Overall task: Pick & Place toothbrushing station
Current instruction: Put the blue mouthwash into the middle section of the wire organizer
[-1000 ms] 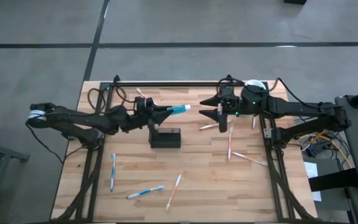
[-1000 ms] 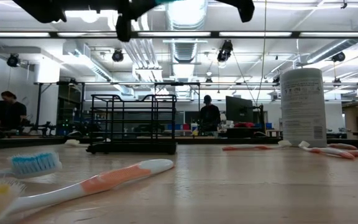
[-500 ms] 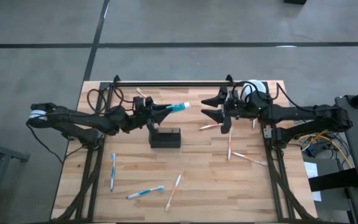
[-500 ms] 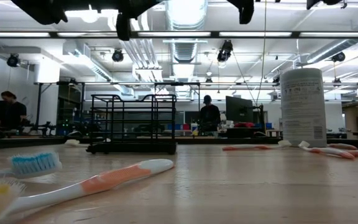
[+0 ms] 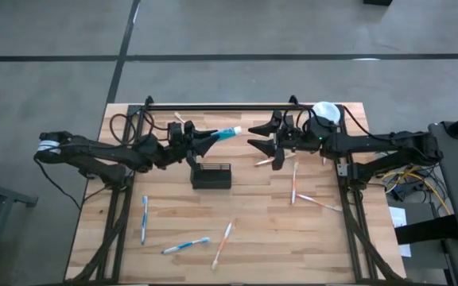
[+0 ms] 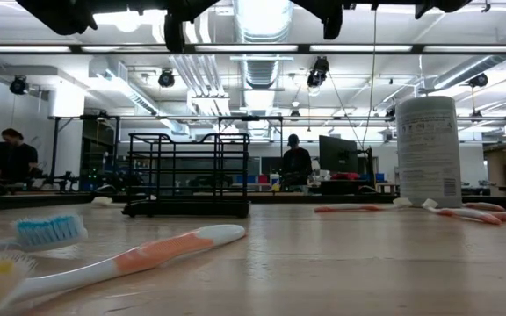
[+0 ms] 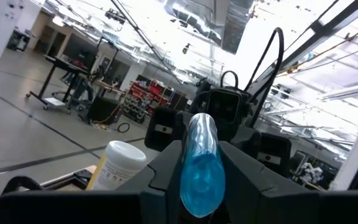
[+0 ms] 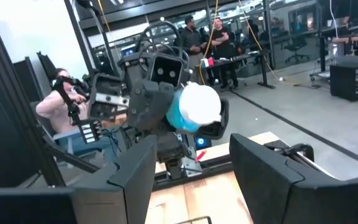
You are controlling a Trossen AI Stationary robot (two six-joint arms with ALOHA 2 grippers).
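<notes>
I have the left gripper (image 5: 203,140) pinching a blue tube (image 5: 227,134) by its tail, high above and behind the basket (image 5: 211,175), cap end toward the right arm. In the left wrist view the tube (image 7: 202,163) sticks straight out between my fingers (image 7: 166,177).

Change over the last second: the right gripper (image 5: 259,140) has slid away from the canister (image 5: 325,114) toward the basket, and now faces the tube's cap, near but apart. Its jaws are about half open and empty. The right wrist view looks straight at the cap (image 8: 199,106) between its fingers (image 8: 131,174). The left arm has barely moved.

My reading: this looks like a hand-over in mid-air, or a steadying grip, before the tube goes into the basket. Nothing has been placed yet; as far as I can see from above, the basket holds nothing, though I cannot be sure.

Counter (image 5: 261,238): pale wood planks. Toothbrushes lie scattered around the basket: an orange one (image 5: 223,243) and two blue ones (image 5: 185,245) in front of it, several more beside it (image 5: 294,183) under the right arm.

Room: the low view shows the basket (image 6: 187,175) well back, the canister (image 6: 428,151) beside it, and people (image 6: 296,164) at benches beyond.
</notes>
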